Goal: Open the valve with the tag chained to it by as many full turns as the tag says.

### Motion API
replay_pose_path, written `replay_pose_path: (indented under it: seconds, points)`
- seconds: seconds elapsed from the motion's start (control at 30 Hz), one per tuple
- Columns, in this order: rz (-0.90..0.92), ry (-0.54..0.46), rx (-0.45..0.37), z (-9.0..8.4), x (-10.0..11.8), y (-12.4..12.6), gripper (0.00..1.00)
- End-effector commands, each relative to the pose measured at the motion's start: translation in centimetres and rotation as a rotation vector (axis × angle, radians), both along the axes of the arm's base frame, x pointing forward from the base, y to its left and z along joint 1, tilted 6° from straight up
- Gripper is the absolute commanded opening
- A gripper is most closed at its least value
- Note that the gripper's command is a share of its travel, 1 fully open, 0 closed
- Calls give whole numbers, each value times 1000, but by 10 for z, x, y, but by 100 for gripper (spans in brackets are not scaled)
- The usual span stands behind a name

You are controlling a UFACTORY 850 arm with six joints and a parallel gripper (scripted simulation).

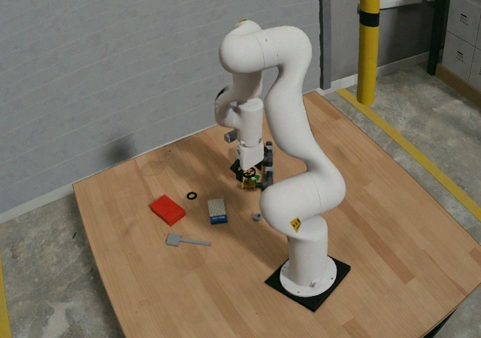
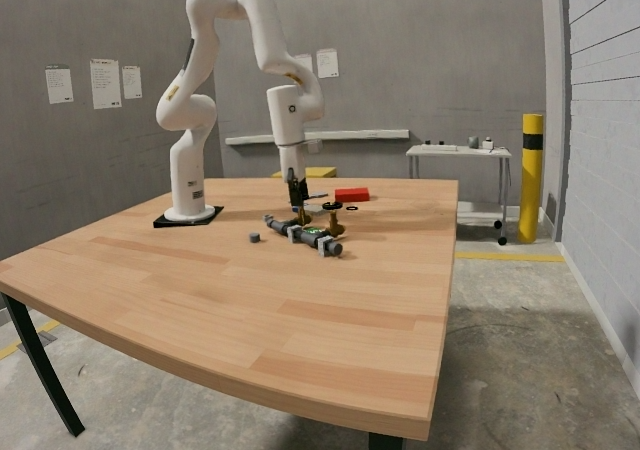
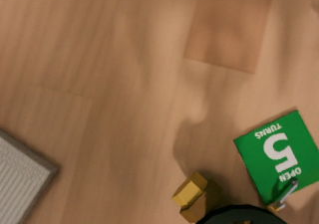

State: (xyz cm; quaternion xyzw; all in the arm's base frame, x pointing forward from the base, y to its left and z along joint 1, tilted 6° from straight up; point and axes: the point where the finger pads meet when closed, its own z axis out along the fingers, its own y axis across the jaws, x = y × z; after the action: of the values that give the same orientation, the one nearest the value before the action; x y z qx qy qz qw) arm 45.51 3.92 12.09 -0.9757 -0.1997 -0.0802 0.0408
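Observation:
A grey pipe (image 1: 268, 162) (image 2: 309, 237) lies on the table and carries two brass valves with black handwheels. A green tag (image 3: 279, 155) (image 2: 315, 229) (image 1: 255, 178) reading "OPEN 5 TURNS" lies flat beside one valve; its chain (image 3: 286, 192) runs toward that valve's handwheel (image 3: 239, 215) (image 1: 250, 170). My gripper (image 1: 247, 170) (image 2: 298, 203) is open, points straight down and sits around this handwheel. The valve's brass body (image 3: 191, 191) (image 2: 302, 219) shows below it. The other valve (image 2: 334, 218) stands apart to the right in the exterior view. My fingers are out of the wrist view.
A red block (image 1: 167, 209) (image 2: 352, 194), a black ring (image 1: 188, 195) (image 2: 352, 208), a grey-and-blue box (image 1: 216, 210) (image 3: 20, 176), a flat grey tool (image 1: 186, 241) and a small grey nut (image 1: 256, 215) (image 2: 253, 237) lie on the wooden table (image 1: 388, 225).

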Motion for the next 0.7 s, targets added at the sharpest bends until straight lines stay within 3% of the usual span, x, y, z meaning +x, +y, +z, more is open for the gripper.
replay_pose_path:
  seconds: [0.0,0.2,0.27,0.3,0.67]
  points:
    - [-277,37,7,1,1,0,100]
    - [-588,54,64,1,1,0,100]
    - [-588,54,64,1,1,0,100]
    - [-739,66,85,1,1,0,100]
    - [-1271,104,170,1,1,0,100]
